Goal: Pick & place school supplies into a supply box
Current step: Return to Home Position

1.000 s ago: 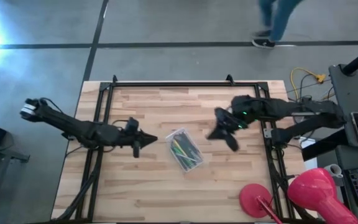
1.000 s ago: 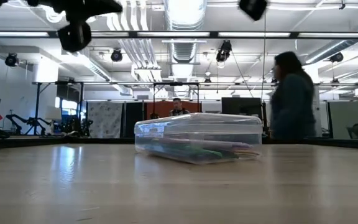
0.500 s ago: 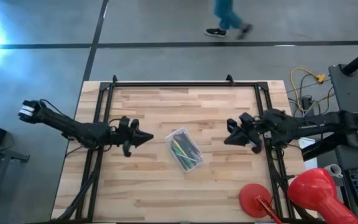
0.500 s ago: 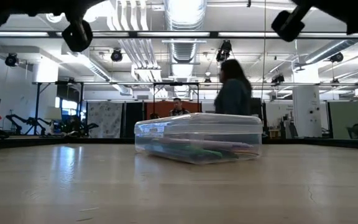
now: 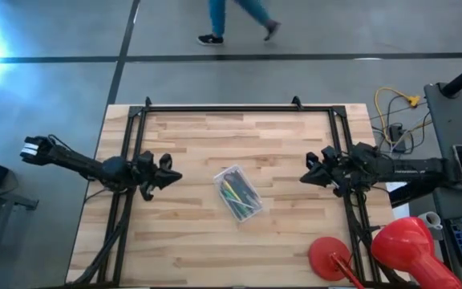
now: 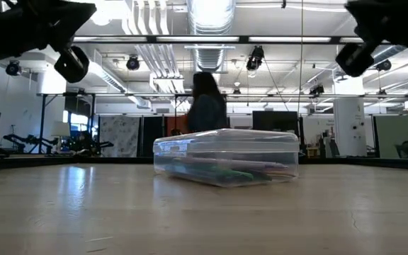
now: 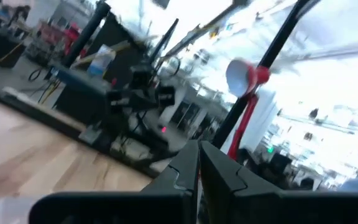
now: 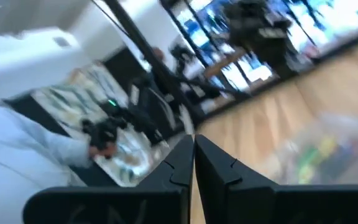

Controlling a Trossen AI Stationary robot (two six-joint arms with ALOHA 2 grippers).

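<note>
Left arm: stretched across the bench's (image 5: 184, 241) left edge, left gripper (image 5: 172, 174) just inside it, fingers pressed together, pointing inward. Right arm: mirrored at the right edge, right gripper (image 5: 304, 178) closed too. Both raised above the surface.

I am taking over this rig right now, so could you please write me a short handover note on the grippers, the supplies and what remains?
Left gripper: shut, empty, above the table's left side, apart from the box.
Right gripper: shut, empty, above the right side, also apart from it.
Supply box: mid-table, lid on, with pens and pencils lying inside.
Done: supplies boxed, lid closed.
Left: probably only parking both arms at home.
</note>
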